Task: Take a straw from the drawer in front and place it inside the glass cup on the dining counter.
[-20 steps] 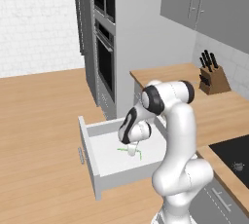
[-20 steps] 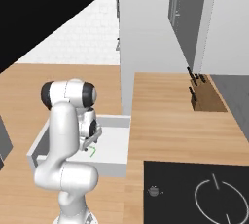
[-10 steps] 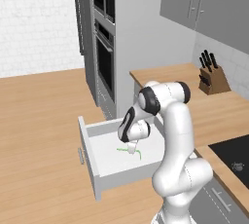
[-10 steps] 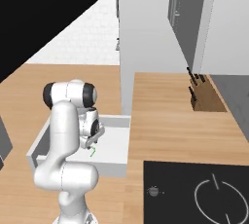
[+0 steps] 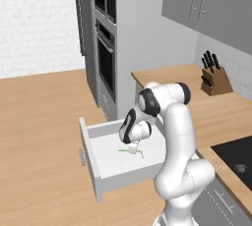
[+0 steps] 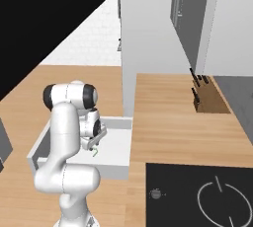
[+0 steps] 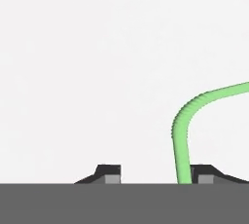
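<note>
**Grabbing the straw in the drawer**

Down low in the open drawer (image 5: 106, 163), right over the green straw (image 7: 182, 135). Hand (image 7: 154, 174) half shut, closing in; hard to tell if gripping yet. Best to squeeze gently, then lift straight up, slowly. Straw lying flat on the white drawer floor, running between the fingertips (image 7: 109, 173), then bending off sideways.

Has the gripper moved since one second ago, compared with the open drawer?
No. In the left base view the gripper hangs over the same spot of the drawer floor, at the straw; only its fingers have closed inward.
</note>
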You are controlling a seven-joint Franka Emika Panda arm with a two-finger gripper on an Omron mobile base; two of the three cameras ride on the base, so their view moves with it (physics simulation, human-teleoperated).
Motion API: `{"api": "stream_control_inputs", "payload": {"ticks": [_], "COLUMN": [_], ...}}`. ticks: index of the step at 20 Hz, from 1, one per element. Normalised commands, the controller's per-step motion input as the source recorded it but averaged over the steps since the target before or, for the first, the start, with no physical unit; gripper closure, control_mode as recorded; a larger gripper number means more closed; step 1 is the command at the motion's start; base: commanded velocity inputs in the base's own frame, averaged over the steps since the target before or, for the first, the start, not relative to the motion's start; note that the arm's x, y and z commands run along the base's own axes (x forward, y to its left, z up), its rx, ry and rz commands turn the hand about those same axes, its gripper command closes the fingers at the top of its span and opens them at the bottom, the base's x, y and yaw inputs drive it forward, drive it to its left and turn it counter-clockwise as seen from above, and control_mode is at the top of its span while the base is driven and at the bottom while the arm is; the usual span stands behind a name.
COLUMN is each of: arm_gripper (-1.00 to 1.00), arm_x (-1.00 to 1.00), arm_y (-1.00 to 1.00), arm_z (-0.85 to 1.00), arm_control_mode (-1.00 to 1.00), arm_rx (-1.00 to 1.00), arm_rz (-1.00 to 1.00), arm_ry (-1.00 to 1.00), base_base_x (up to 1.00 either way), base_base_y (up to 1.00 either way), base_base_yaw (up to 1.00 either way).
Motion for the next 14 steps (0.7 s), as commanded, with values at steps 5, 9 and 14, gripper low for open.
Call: {"api": "stream_control_inputs", "payload": {"ticks": [5, 9, 14], "arm_gripper": [1.00, 1.00, 1.00], "arm_x": [0.00, 0.00, -0.05], "arm_y": [0.04, 0.00, 0.01], "arm_z": [-0.36, -0.12, -0.12], "arm_control_mode": [-1.00, -1.00, -1.00], "arm_rx": [-0.01, 0.00, -0.01], "arm_rz": [0.00, 0.00, 0.00], "arm_ry": [0.00, 0.00, -0.01], "base_base_x": [0.00, 0.00, 0.00], "base_base_y": [0.00, 0.00, 0.00], "base_base_yaw": [0.00, 0.00, 0.00]}}
